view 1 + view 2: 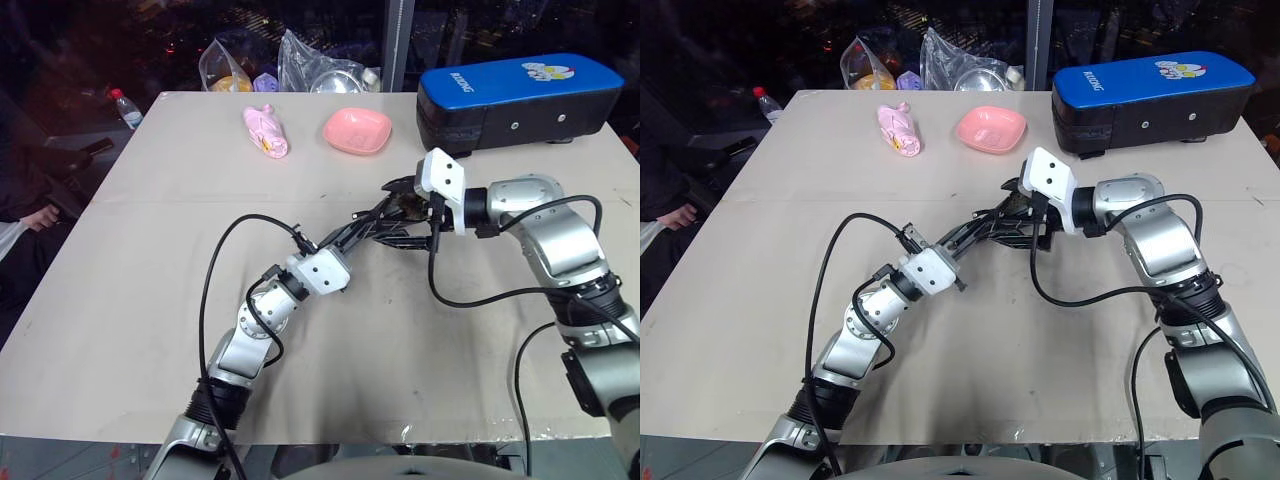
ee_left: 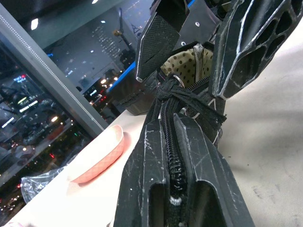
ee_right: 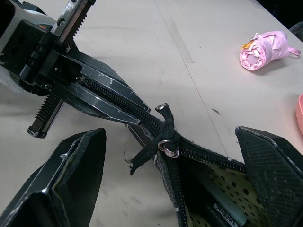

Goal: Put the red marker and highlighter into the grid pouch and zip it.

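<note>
Even overhead light, dark surroundings.

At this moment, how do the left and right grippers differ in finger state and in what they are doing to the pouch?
The left gripper has its fingers shut on the grid pouch, pinching its zipper edge; the right gripper has its fingers spread wide, holding nothing. The left reaches in along the zipper line, while the right straddles the zipper pull from either side. Both meet at the pouch's partly open mouth.

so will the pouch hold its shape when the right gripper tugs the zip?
Probably not. The grid pouch looks like soft fabric, its mouth gaping, so it would likely sag. The left gripper, shut on its zipper edge, should steady it. The knotted pull looks limp and may slip.
</note>
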`<state>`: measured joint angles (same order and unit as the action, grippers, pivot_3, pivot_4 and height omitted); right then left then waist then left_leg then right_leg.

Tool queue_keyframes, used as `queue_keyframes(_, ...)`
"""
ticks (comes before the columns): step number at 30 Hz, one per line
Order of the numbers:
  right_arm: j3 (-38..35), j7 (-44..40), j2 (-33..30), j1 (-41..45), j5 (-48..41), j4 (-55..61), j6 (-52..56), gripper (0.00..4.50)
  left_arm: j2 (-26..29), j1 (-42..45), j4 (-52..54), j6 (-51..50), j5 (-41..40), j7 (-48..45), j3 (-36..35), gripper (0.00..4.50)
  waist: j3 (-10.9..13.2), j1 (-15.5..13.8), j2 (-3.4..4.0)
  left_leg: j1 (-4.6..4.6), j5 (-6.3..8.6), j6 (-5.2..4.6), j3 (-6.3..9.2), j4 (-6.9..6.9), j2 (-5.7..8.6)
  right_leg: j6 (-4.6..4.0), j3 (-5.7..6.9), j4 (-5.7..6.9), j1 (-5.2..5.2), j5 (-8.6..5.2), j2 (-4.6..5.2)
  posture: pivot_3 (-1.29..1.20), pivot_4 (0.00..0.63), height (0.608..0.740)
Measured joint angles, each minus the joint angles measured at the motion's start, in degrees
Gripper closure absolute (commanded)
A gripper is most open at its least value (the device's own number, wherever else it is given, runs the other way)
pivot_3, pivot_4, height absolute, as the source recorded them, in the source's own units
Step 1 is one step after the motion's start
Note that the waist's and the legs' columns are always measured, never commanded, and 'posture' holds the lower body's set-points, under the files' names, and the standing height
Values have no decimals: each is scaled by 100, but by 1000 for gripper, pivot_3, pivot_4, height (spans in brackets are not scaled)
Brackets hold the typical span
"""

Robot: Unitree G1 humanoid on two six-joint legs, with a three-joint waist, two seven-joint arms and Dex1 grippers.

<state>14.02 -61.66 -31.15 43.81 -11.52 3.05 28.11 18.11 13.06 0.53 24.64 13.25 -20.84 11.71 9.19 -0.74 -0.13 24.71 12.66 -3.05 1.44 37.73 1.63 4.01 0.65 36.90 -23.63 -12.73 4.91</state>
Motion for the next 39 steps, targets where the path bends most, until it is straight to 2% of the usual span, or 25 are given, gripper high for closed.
queue_keyframes(2,54,24,8,0,38,-58,-30,78,3,0,0,-1,0,0,0,4500,0,0,0,0,0,0,0,0,0,0,0,0,0,0,0,0,150,728)
queue_keyframes(6,82,76,55,1,109,-140,-86,1145,4,0,0,-2,0,0,0,4500,0,0,0,0,0,0,0,0,0,0,0,0,0,0,-1,0,150,728)
queue_keyframes(11,80,79,122,1,84,-115,-78,3519,23,0,0,-3,-1,0,0,4500,0,1,0,0,0,0,0,0,0,0,0,0,0,0,-2,0,150,728)
queue_keyframes(12,80,79,128,1,71,-95,-67,4105,25,0,0,-3,-1,0,0,4500,0,1,0,0,0,0,0,0,0,0,0,0,0,0,-2,0,150,728)
queue_keyframes(13,78,78,137,1,41,-55,-36,4446,27,0,1,-3,-1,0,0,4500,0,1,0,0,0,0,1,0,0,0,0,0,0,0,-2,0,150,728)
queue_keyframes(20,40,95,139,-21,-178,66,255,4446,32,0,9,-3,-6,3,-4,4500,0,-1,0,0,0,0,0,0,0,0,0,1,0,0,-1,0,150,728)
queue_keyframes(31,-602,104,167,-474,-1073,246,712,4446,41,-25,128,-5,-82,2,0,4500,0,-2,0,0,0,-1,1,0,-1,0,0,1,1,0,0,0,150,728)
queue_keyframes(39,-1060,147,211,-670,-1534,-234,668,4446,50,-65,159,-5,-107,0,1,4500,0,-2,0,-1,0,-1,0,0,-1,0,0,1,3,0,0,0,150,728)
